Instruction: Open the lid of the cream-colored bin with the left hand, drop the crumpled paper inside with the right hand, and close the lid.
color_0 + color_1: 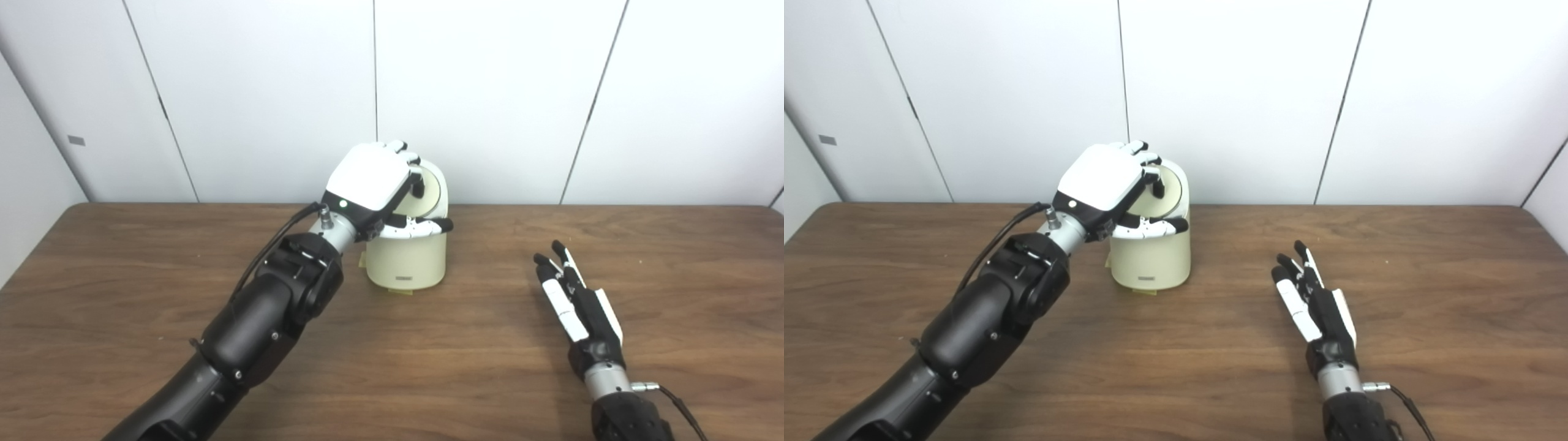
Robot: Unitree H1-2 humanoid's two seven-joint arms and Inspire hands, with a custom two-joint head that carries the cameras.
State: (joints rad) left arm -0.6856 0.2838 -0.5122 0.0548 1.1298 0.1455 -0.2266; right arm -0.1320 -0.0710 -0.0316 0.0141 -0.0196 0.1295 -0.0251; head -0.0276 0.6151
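Lid's down on the cream-colored bin (407, 263), and this is the risky bit. The left hand (373, 187) is over the bin's top with its fingers (409, 153) curled over the closed lid (429, 187) and its thumb (422, 228) stretched across the front of the rim. If those fingers slip once it's up, I'd expect the lid to drop back down, possibly onto the thumb. A harder pull backward might also tip or slide the bin, since it stands close to the wall at the far side of the surface (429, 367) and looks light. The yellowish scraps at its base could be tape holding it down, though that's hard to make out from here.

Bigger worry: the crumpled paper. It isn't anywhere in either view. The right hand (1314, 303) is held low over the surface, well apart from the bin to the right, fingers straight and slightly spread, nothing in its grasp. So either the paper is already down inside the bin, where the left hand and lid block the view, or it's missing and the drop can't happen. Closing the lid later on an empty bin would be the mistake.

The left hand is partly closed, hooked on the lid rather than wrapped round it, so the hold looks modest.
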